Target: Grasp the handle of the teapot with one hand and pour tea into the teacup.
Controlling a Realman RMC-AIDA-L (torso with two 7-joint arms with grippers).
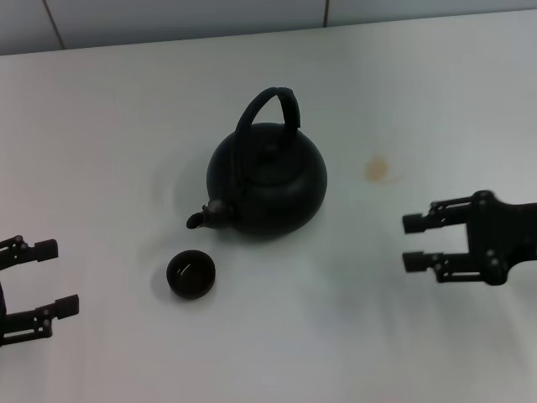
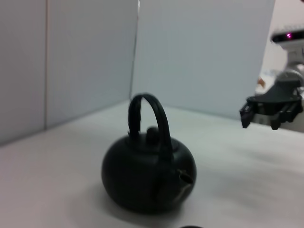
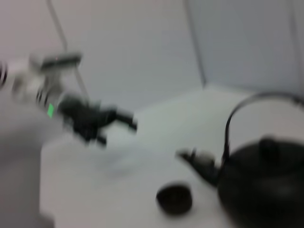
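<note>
The matte-black teapot [image 1: 268,185] stands upright in the middle of the white table, its spout pointing toward the front left. Its arched handle [image 1: 270,105] loops over the lid. The small black teacup [image 1: 191,274] sits just in front of the spout, apart from the pot. My left gripper [image 1: 56,277] is open and empty at the front left, well clear of the cup. My right gripper [image 1: 411,243] is open and empty to the right of the teapot, fingers pointing at it. The teapot shows in the left wrist view [image 2: 147,178] and in the right wrist view [image 3: 261,185], there with the teacup [image 3: 174,198].
A faint yellowish stain [image 1: 377,169] marks the table [image 1: 126,126] to the right of the teapot. A pale wall [image 1: 168,21] runs along the table's far edge.
</note>
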